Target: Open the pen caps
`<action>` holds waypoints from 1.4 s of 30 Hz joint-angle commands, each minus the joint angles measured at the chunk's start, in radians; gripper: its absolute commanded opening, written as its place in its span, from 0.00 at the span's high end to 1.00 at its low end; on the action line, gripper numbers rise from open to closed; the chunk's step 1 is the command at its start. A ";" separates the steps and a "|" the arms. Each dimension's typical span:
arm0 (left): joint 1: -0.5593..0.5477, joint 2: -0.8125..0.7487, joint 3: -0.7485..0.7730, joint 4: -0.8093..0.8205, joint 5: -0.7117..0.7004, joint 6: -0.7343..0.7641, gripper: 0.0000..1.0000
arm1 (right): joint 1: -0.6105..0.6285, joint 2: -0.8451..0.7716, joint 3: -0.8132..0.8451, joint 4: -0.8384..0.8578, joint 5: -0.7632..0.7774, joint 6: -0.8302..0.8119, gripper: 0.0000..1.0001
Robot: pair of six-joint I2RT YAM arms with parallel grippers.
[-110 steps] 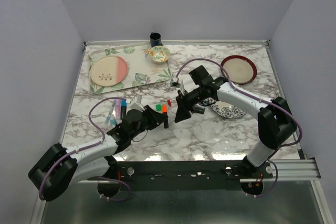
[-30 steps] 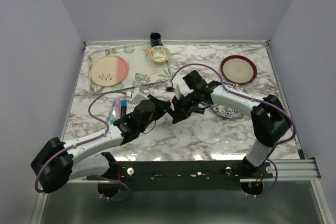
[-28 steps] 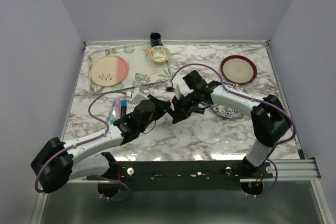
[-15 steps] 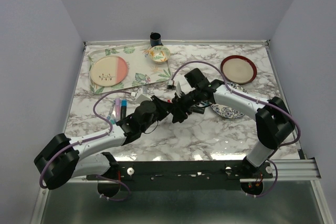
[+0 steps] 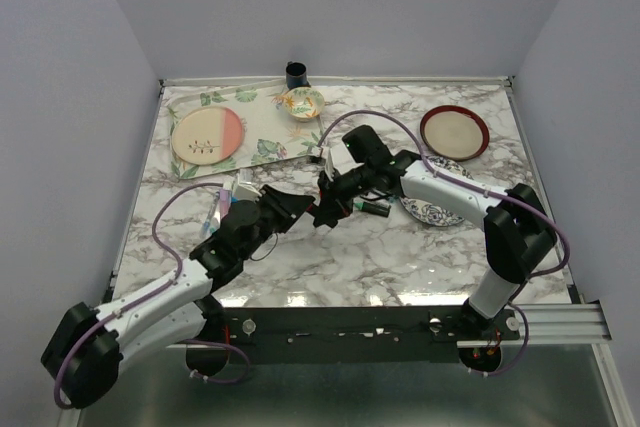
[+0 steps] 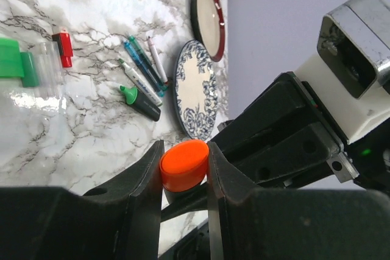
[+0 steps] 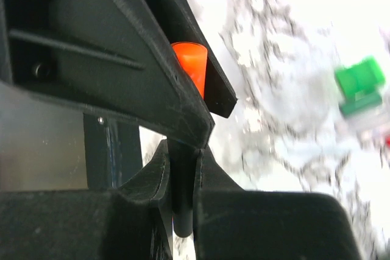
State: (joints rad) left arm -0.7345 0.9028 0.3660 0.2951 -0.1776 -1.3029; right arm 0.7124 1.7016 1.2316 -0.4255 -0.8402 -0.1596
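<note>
Marble counter fills the overhead view, boxed in by pale lilac walls. My left tool and my right tool meet nose to nose near the middle of it, just left of a blue patterned plate. A red-rimmed plate sits farther back on the right. A pink and cream plate rests on a leaf-print mat at the back left, with a small bowl and a dark cup near the rear edge. A few capped pens lie just left of my left arm. From up here the tools hide whatever they hold.

Through my left wrist camera, the left tool's fingers are clamped on an orange cap, its flat end facing the lens. The black bulk of my right tool sits close behind it. On the counter beyond lie a green cap, a red cap, a green-capped highlighter and a bunch of thin pens beside the blue patterned plate.

Through my right wrist camera, the right tool's fingers are closed tight on a black pen body. Above it the orange cap shows between the left tool's fingers. One of those fingers covers the joint, so I cannot tell whether the cap is on the body or off it. The green cap is a blur on the counter at the right.
</note>
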 commanded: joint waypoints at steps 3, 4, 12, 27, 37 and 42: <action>0.236 -0.220 -0.101 -0.270 -0.221 0.022 1.00 | -0.002 0.024 0.003 -0.208 -0.020 -0.095 0.99; 0.242 -0.232 -0.107 -0.275 -0.208 0.021 1.00 | -0.001 0.026 0.005 -0.213 -0.014 -0.100 0.99; 0.256 -0.213 -0.134 -0.257 -0.143 0.039 1.00 | 0.001 0.018 0.009 -0.251 0.162 -0.147 0.99; 0.256 -0.147 -0.190 -0.246 -0.022 0.080 1.00 | 0.002 0.081 0.042 -0.343 0.447 -0.219 0.99; 0.248 -0.029 -0.180 -0.186 0.020 0.102 1.00 | 0.001 0.139 0.045 -0.345 0.582 -0.207 0.98; 0.233 0.054 -0.150 -0.145 0.024 0.117 1.00 | -0.001 0.156 0.040 -0.328 0.659 -0.199 0.93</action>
State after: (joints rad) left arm -0.4900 0.8928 0.1802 0.0910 -0.1734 -1.2163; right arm 0.7120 1.8317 1.2549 -0.7521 -0.2882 -0.3603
